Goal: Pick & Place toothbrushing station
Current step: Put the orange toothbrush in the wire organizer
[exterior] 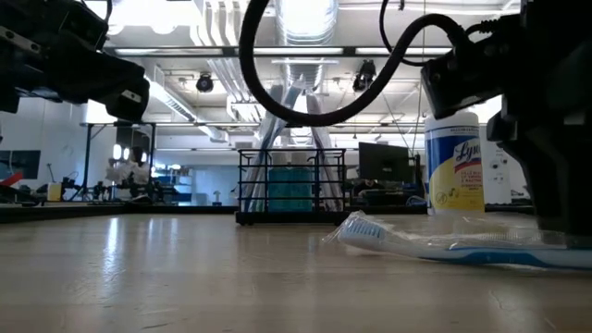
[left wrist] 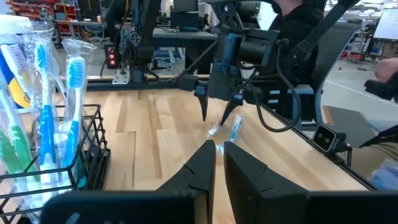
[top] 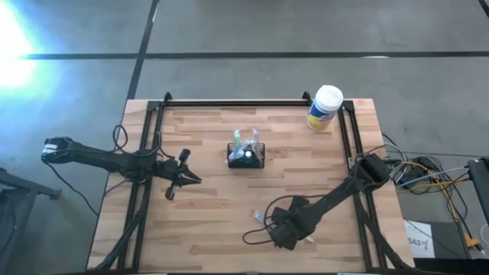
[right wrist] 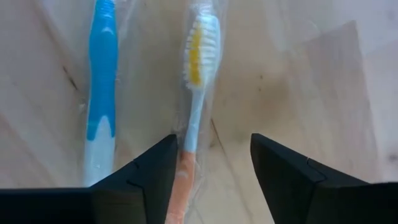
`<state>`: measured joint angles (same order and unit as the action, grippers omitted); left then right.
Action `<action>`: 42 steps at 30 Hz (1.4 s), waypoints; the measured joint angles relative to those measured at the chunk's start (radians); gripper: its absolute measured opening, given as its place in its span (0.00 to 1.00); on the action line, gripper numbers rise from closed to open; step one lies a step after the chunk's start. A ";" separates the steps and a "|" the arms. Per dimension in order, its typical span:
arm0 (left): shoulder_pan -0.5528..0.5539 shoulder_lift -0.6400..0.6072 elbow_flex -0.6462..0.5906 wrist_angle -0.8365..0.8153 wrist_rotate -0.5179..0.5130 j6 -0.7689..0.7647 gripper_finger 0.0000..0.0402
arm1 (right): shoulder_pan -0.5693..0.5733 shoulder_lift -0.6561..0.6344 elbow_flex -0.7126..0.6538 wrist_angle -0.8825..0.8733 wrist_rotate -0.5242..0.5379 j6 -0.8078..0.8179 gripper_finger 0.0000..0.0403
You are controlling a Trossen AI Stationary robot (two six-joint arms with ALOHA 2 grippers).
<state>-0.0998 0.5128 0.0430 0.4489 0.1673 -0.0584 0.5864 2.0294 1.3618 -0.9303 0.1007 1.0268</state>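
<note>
Right tool (right wrist: 211, 168) hangs low over the light wooden slatted desk (top: 206, 221), near the desk's front edge and well in front of the small black wire-mesh rectangular caddy (top: 246, 156); its two dark fingers (right wrist: 146, 177) stand wide apart, straddling a white-and-orange toothbrush with yellow bristles in clear wrap (right wrist: 194, 93), which lies flat on the wood between them without being clamped. Just beside that brush lies a blue-and-white wrapped toothbrush (right wrist: 102, 87), roughly parallel to it. In the low view the wrapped brush (exterior: 444, 245) rests on the desk in front of the caddy (exterior: 291, 190), with the right arm's dark body above it at the edge of the picture. The caddy sits upright near the middle of the desk, holding several wrapped toothbrushes (left wrist: 73, 93) that stand leaning in it, blue and green ones among them. Left tool (top: 179, 179) hovers to the left of the caddy, apart from it, its fingers (left wrist: 199, 171) drawn narrow with only a thin gap, holding nothing. A yellow cylindrical wipes canister with a white lid (top: 325, 109) stands behind and to the right of the caddy, at the desk's back right corner.
</note>
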 joint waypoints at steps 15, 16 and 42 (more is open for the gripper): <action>0.000 0.001 0.001 0.004 0.000 0.009 0.10 | -0.026 -0.001 -0.055 0.054 0.005 -0.108 0.12; 0.000 0.001 0.001 0.004 0.000 0.009 0.10 | -0.027 -0.001 -0.055 0.052 0.010 -0.113 0.09; 0.000 0.001 0.055 0.008 -0.003 0.058 0.10 | -0.154 -0.716 -0.443 1.074 0.410 -1.195 0.02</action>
<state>-0.0998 0.5134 0.0980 0.4566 0.1642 -0.0003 0.4326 1.3139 0.9187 0.1435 0.5112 -0.1687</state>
